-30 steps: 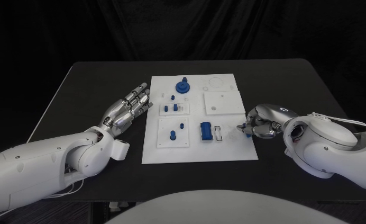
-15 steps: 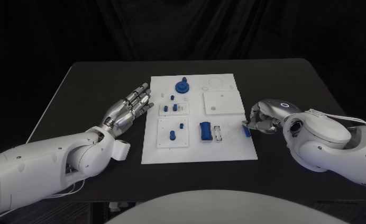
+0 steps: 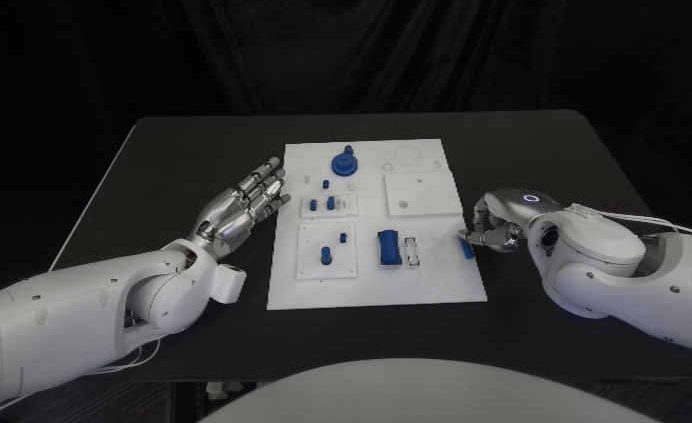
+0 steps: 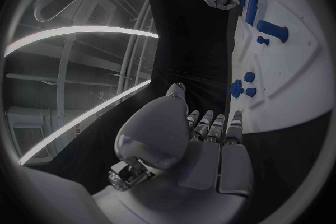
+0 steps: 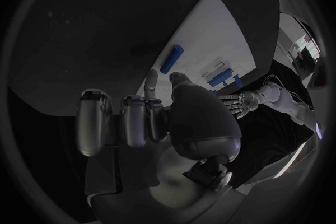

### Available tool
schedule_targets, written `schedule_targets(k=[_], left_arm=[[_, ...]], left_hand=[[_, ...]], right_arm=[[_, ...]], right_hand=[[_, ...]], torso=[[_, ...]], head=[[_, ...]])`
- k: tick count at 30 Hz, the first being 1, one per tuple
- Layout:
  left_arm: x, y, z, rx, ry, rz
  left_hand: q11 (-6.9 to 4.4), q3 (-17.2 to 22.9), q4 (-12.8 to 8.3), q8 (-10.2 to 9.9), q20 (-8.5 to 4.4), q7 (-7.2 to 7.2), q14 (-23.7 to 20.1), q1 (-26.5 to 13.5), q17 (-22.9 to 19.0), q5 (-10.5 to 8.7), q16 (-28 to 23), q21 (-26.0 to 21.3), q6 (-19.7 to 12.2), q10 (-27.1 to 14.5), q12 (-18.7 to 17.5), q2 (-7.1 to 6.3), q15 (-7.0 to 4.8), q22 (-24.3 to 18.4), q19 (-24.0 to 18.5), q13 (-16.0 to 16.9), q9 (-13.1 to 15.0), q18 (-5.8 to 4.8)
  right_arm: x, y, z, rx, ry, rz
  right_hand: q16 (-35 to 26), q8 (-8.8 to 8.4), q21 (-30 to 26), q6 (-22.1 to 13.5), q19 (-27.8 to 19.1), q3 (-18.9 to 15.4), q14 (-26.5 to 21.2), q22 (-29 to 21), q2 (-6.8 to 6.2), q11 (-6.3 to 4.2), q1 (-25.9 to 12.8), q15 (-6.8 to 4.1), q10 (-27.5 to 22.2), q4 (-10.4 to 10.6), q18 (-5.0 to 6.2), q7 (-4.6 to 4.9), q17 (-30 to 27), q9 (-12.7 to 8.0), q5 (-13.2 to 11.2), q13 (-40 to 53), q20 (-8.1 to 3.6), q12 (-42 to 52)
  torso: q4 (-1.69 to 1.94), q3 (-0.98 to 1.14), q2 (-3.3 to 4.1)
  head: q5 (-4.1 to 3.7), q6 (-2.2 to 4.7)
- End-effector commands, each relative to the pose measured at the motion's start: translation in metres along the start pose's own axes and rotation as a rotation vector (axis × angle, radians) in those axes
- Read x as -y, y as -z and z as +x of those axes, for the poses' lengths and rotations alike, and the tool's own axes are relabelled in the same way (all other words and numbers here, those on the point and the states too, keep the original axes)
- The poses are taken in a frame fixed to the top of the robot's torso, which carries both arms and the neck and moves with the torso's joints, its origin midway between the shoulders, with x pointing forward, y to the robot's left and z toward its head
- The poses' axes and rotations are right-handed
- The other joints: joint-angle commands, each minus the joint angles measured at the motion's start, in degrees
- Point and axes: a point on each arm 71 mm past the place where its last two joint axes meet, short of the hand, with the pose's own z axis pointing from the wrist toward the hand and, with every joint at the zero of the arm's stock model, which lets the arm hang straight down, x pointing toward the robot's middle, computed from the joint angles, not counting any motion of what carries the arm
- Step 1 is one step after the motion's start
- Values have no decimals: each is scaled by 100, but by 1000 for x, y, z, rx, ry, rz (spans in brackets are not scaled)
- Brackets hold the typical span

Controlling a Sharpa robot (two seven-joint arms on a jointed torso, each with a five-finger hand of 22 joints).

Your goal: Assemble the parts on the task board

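One blue bar [image 3: 466, 246] is lying on the task board [image 3: 378, 288] at its right edge, free of your right hand [image 3: 495, 231], whose curled, empty fingers are hovering just beside it. Your left hand [image 3: 245, 201] is waiting with fingers spread beside the board's opposite edge, likely keeping clear.

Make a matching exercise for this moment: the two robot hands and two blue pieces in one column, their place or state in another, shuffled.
Things:
1. left robot hand
2. right robot hand
3. blue bar
4. blue knob

Places or states:
A. lies flat near the board's right edge
B. stands near the board's far edge
C. fingers stretched out, holding nothing, left of the board
D. fingers curled, beside the board's right edge

Pairs: 1-C, 2-D, 3-A, 4-B
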Motion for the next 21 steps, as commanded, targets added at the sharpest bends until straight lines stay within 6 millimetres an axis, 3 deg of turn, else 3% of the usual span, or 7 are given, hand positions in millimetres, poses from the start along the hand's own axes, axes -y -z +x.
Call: schedule_targets(k=[1,14,16,21], left_arm=[[5,0,2,-14,11,77],[3,0,2,-17,13,72],[2,0,2,-17,14,71],[2,-1,2,-17,14,68]], left_hand=[[33,35,5,37,37,28,-7,53,7,20,12,30,1,-2,25,6,44,9,-17,7,7,48],[47,46,0,38,40,42,2,62,10,24,16,31,9,0,32,9,51,8,-16,8,8,48],[49,48,-1,38,41,44,3,64,10,25,16,31,10,0,31,10,52,9,-16,8,8,48],[58,56,-6,39,44,52,8,72,12,32,18,32,13,1,34,11,57,10,-15,8,8,47]], right_arm=[[1,0,3,-20,30,19],[-6,1,11,-45,8,-2],[-6,2,13,-48,7,-5],[-9,2,18,-59,6,-14]], right_hand=[[-29,-82,-34,-30,248,-57,460,1219,44,48,-37,39,618,-2,-8,23,812,-70,-56,1509,46,16],[-35,-258,-41,99,247,-71,459,1219,99,75,-9,63,618,-22,-8,44,799,-294,-46,1509,70,16],[-31,-287,-40,161,248,-37,460,1220,100,67,104,59,618,-51,-7,33,805,-349,61,1509,70,16],[-39,-378,-44,252,248,121,456,1221,43,39,482,35,618,-120,-7,5,786,-489,687,1509,51,16]], torso=[[-1,-1,-1],[0,-2,-4],[-1,-1,-4],[-2,-1,-3]], head=[[5,-1],[-9,-1],[-3,-1],[-3,-1]])
